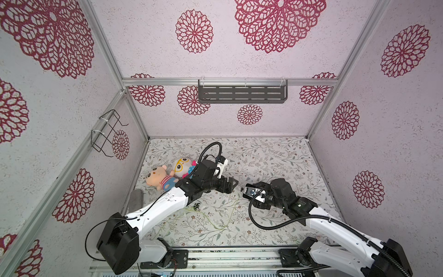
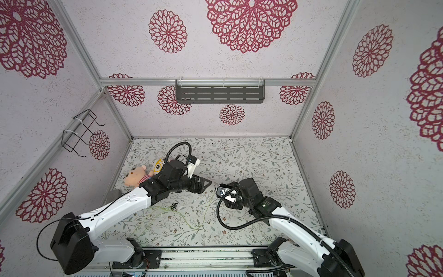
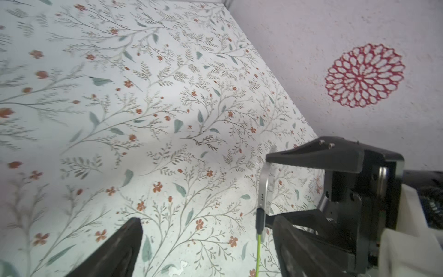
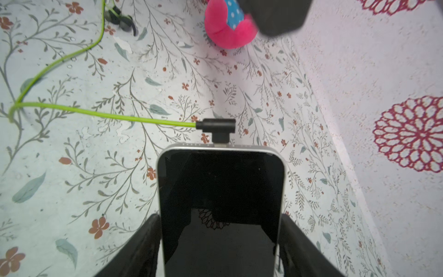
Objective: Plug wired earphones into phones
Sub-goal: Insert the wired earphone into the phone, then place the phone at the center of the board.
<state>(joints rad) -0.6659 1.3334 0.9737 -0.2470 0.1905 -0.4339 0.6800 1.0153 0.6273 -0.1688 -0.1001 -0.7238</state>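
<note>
Black earphone plug (image 4: 217, 128) in glossy phone (image 4: 220, 203)

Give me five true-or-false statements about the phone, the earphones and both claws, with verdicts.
1. The black plug sits in the port at the phone's end. True.
2. The right claw grips the phone by its long sides. True.
3. The left claw is shut on the plug. False: it stands wide open, holding nothing.
4. The earbuds lie on the phone's screen. False: they lie on the table, away from it.
5. The cable is red. False: it is yellow-green.
</note>
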